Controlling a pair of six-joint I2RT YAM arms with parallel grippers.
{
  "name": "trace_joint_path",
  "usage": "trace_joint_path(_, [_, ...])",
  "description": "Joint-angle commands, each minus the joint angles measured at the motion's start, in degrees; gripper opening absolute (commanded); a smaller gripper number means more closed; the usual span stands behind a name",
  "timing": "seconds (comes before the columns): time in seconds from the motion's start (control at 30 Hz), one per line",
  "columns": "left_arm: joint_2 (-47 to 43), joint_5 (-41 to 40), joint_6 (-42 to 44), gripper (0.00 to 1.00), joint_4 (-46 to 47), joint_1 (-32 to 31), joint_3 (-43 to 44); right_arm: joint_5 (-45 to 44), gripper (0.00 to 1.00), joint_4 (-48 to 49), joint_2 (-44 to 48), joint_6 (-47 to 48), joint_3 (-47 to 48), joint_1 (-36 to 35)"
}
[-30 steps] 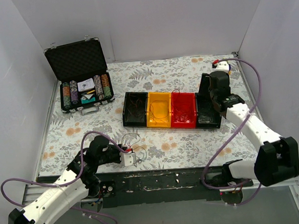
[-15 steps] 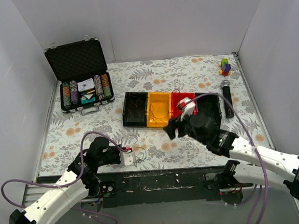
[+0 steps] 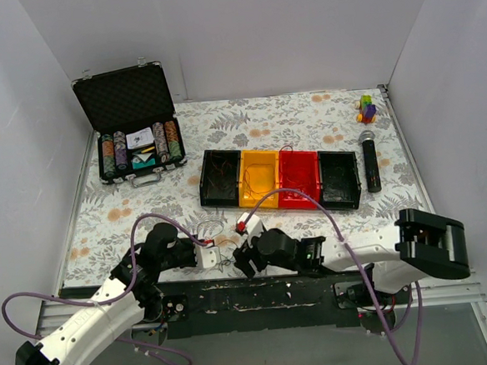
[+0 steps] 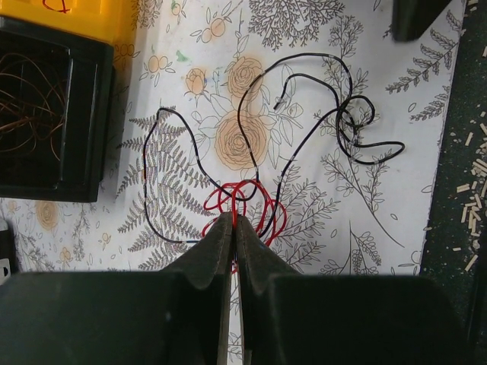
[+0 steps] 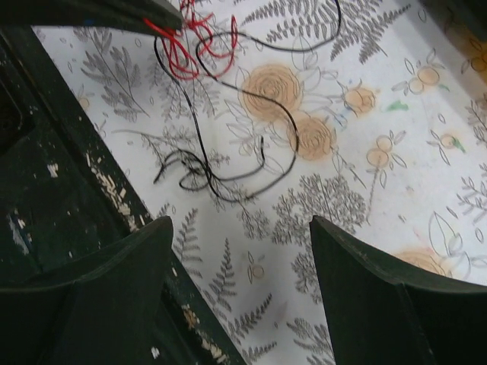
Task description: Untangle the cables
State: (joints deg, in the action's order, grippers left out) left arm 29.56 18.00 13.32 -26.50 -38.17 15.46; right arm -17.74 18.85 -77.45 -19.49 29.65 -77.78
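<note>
A: Worktop (image 3: 306, 120)?
B: Floral print all over, boxed in by plain white walls (image 3: 258, 31) on 3 sides, with a dark, chipped strip (image 3: 260, 297) along the near edge.
A: Cables (image 4: 259, 205)?
B: Loose on the print close to that strip. A small red knot of loops, crossed by long black strands sprawling away from it.
A: Left gripper (image 4: 233, 220)?
B: Closed, pinching the red loops at the fingertips, low over the worktop.
A: Right gripper (image 5: 241, 222)?
B: Spread wide, holding nothing, hovering just beside the black strands and near the left gripper.
A: Further back?
B: 4 bins (image 3: 258, 152) in a row: black, yellow, red, black, with thin wires in some. Open case (image 3: 124, 95) of chips at far left. Microphone (image 3: 368, 164) right of the bins.
</note>
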Motion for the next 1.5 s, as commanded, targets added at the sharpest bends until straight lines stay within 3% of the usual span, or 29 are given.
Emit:
trace_joint_path(0.0, [0.15, 0.55, -1.10, 0.00, 0.49, 0.38, 1.41, 0.33, 0.80, 14.18, -6.03, 0.15, 5.06, -0.27])
trace_joint_path(0.23, [-0.47, 0.72, -1.63, 0.00, -0.57, 0.38, 1.94, 4.64, 0.76, 17.98, -14.65, -1.78, 9.63, -0.27])
trace_joint_path(0.37, [-0.73, 0.72, -1.89, 0.00, -0.92, 0.47, 2.20, 4.64, 0.68, 17.01, -17.21, -3.10, 9.91, -0.27])
trace_joint_path(0.5, [-0.73, 0.55, -1.90, 0.00, -1.18, 0.47, 2.82, 3.85, 0.49, 15.78, -17.82, -4.86, 8.94, -0.27])
trace_joint_path(0.67, [-0.38, 0.72, -2.60, 0.00, -1.53, 0.47, 3.78, 1.22, 0.15, 15.51, -17.39, -6.79, 6.39, -0.27])
trace_joint_path(0.77, [-0.21, 0.63, -2.95, 0.00, -1.97, 0.38, 4.57, -0.63, 0.01, 14.64, -16.16, -7.76, 5.07, -0.27])
trace_joint_path(1.03, [0.14, 0.81, -3.74, 0.00, -2.85, 0.38, 5.81, -3.01, 0.01, 16.47, -11.24, -11.01, -1.43, 0.17])
trace_joint_path(1.1, [0.15, 0.98, -3.74, 0.00, -3.03, 0.47, 5.63, -1.87, 0.22, 18.14, -10.01, -10.31, -2.31, 0.17])
trace_joint_path(1.13, [0.23, 0.99, -3.65, 0.00, -3.03, 0.38, 5.54, -1.60, 0.27, 18.67, -9.57, -9.79, -2.49, 0.08])
trace_joint_path(1.47, [0.15, 0.81, -3.65, 0.00, -2.85, 0.47, 5.37, 1.83, 0.48, 22.20, -9.99, -5.21, 0.05, -0.09])
